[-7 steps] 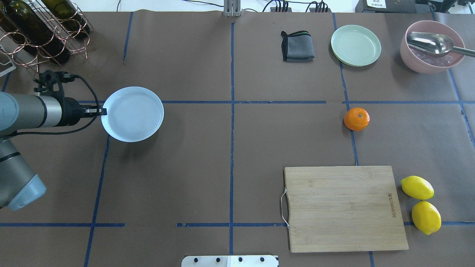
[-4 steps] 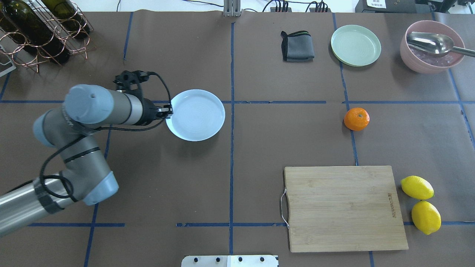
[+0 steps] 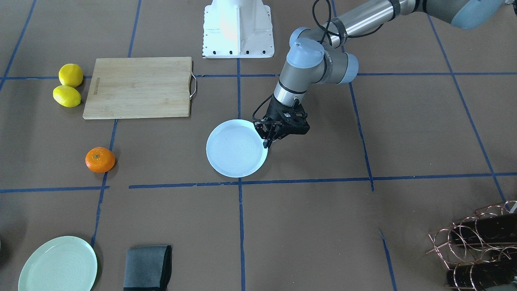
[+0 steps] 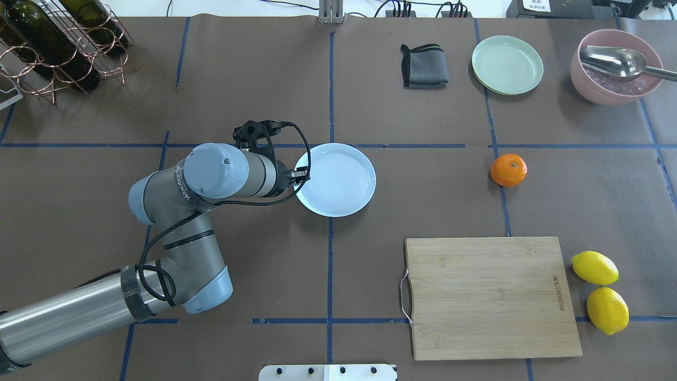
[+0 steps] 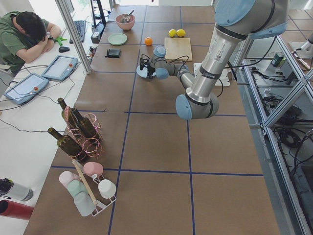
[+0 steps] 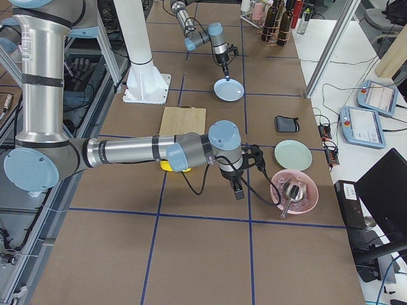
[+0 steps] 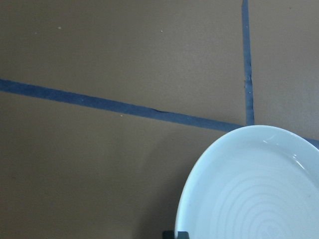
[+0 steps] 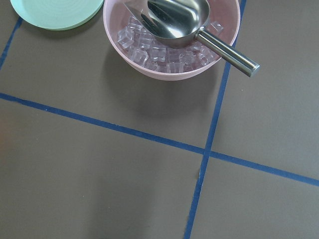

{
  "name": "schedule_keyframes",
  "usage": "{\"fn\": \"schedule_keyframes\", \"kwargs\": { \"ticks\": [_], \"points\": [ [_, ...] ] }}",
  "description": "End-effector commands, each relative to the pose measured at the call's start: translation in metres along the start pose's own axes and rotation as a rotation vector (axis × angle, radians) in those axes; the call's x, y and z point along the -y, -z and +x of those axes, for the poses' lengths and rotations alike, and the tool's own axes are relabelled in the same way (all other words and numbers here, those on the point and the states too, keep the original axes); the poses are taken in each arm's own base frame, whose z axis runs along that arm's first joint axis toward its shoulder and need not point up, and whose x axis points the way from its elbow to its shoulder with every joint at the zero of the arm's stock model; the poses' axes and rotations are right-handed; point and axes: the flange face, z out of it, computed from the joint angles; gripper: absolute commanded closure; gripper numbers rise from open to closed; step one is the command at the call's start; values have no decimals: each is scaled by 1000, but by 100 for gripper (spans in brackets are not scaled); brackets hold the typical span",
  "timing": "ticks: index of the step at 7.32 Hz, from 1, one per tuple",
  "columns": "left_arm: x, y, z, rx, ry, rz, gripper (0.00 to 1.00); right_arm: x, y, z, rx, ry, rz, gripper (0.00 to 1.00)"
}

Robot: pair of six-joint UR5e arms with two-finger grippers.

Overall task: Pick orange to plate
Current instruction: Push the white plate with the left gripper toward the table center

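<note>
The orange (image 4: 508, 170) lies on the brown table right of centre, with nothing touching it; the front-facing view has the orange (image 3: 100, 160) at its left. The white, faintly bluish plate (image 4: 335, 180) is at the table's middle, low over the surface. My left gripper (image 4: 302, 174) is shut on the plate's left rim, and the front-facing view shows its fingers (image 3: 266, 141) pinching the plate (image 3: 236, 148). The left wrist view holds only part of the plate (image 7: 254, 189). My right gripper (image 6: 238, 190) hangs near the pink bowl, and I cannot tell whether it is open or shut.
A wooden cutting board (image 4: 489, 296) lies at the near right with two lemons (image 4: 595, 267) beside it. Along the far edge are a grey cloth (image 4: 423, 66), a mint-green plate (image 4: 507, 64) and a pink bowl (image 4: 615, 66) with a metal scoop. A wine rack (image 4: 58, 42) stands far left.
My left arm has reached further right, carrying the plate by its rim from the table's left side to the middle. The orange has stayed in place.
</note>
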Motion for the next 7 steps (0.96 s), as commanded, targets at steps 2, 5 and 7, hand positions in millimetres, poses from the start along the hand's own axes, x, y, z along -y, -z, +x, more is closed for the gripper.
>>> {"fn": "schedule_keyframes", "kwargs": {
  "ticks": [2,5,7],
  "points": [
    [0,0,-5,5,-22,-3,0,0,1,-1,0,5,3,0],
    [48,111,-50,87,-296,-72,0,3,5,-6,4,16,12,0],
    [108,184,-141,190,-459,-58,0,12,1,-25,15,97,50,0]
  ]
}}
